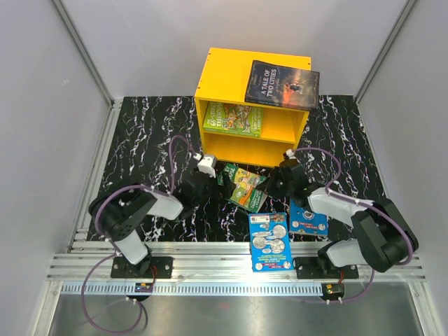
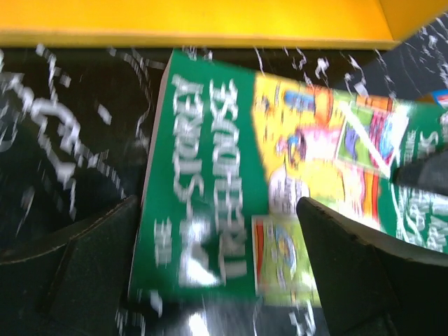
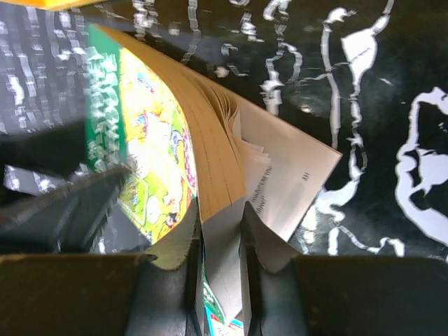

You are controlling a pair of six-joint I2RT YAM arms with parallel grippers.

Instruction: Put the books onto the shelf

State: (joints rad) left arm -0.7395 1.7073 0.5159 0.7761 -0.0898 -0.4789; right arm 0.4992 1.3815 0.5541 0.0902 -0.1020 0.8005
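A green illustrated book [image 1: 245, 187] lies on the black marble table in front of the yellow shelf [image 1: 224, 66]. My right gripper [image 3: 222, 245] is closed over its page edge. Some pages sit between the pads [image 3: 175, 238], and the rearmost leaves fan out to the right. In the left wrist view, the left gripper [image 2: 217, 273] stands open over the same green book [image 2: 224, 175], one finger by the cover's left edge, the other over its middle. Another green book [image 1: 233, 117] lies in the shelf's upper compartment. The dark "A Tale of Two Cities" [image 1: 282, 84] lies on the shelf top. Two blue books [image 1: 269, 241] [image 1: 308, 220] lie near the front edge.
The shelf's lower compartment [image 1: 252, 145] opens towards the arms. Grey walls and metal rails [image 1: 91, 175] border the table on the left, right and near sides. The shelf's yellow base edge [image 2: 210, 21] lies just beyond the green book in the left wrist view.
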